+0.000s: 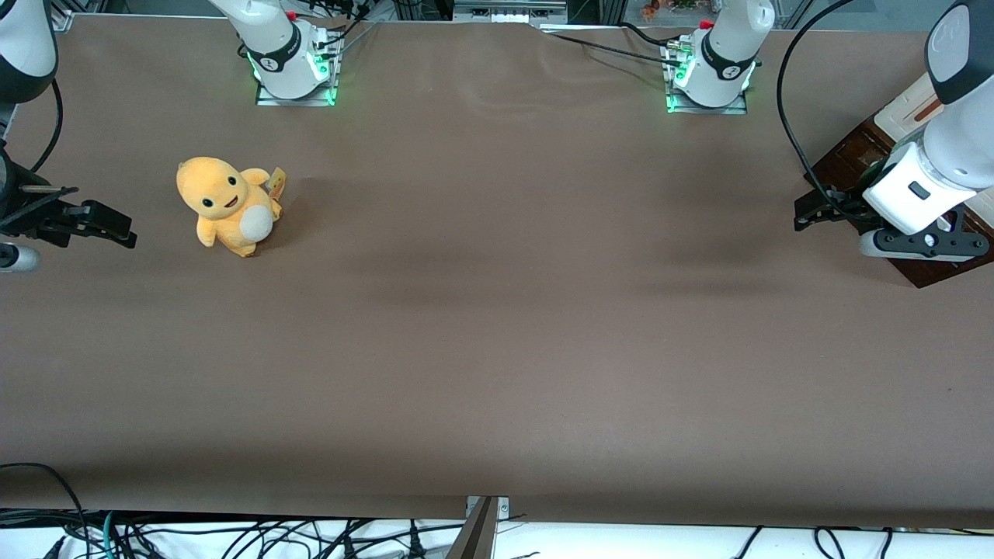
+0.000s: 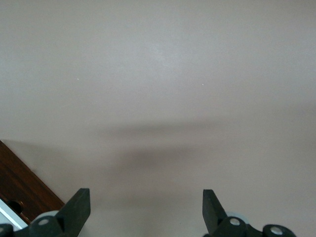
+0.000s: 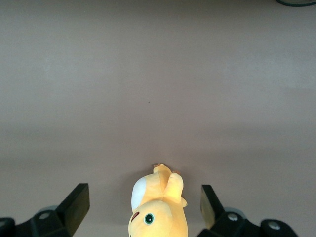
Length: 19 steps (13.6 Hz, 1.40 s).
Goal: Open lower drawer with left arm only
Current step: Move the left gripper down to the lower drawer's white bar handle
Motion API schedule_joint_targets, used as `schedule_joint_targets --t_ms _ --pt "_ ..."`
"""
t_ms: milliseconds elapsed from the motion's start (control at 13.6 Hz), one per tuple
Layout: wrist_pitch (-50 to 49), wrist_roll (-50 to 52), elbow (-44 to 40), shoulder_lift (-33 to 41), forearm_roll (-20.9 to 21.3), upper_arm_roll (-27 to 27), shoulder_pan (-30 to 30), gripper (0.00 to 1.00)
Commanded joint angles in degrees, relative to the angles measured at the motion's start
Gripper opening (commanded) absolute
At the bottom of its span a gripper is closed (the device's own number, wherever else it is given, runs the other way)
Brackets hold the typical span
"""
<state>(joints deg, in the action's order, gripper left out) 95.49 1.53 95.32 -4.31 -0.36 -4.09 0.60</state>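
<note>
The drawer (image 1: 854, 155) sits at the working arm's end of the table, mostly hidden under the left arm (image 1: 943, 167). The gripper (image 2: 146, 210) hovers beside it, fingers apart, empty. I'd line up squarely on the handle before closing.

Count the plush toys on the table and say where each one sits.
1: the yellow plush toy sits on the brown table toward the parked arm's end. The left arm's pincer is open, beside the cabinet at the working arm's end.
</note>
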Motion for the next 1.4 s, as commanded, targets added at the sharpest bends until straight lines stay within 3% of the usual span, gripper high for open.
schedule_joint_targets --t_ms 0,147,514,735,1102,1322 --pt "-1.5 0.3 -2.0 -1.1 1.3 0.2 -0.2 1.0" --pt "-2.1 1.0 -2.0 -1.3 3.8 0.2 -0.2 1.0" --pt "-7.0 4.6 -1.9 -1.8 15.7 -0.2 -1.0 1.0" --pt "-11.7 10.4 -1.8 -3.2 18.6 -0.2 -1.0 1.0" --pt "-22.5 23.7 -1.8 -9.4 29.6 -0.7 -5.0 1.0" --pt "-29.7 27.4 -1.6 -16.3 32.4 -0.7 -5.5 1.0"
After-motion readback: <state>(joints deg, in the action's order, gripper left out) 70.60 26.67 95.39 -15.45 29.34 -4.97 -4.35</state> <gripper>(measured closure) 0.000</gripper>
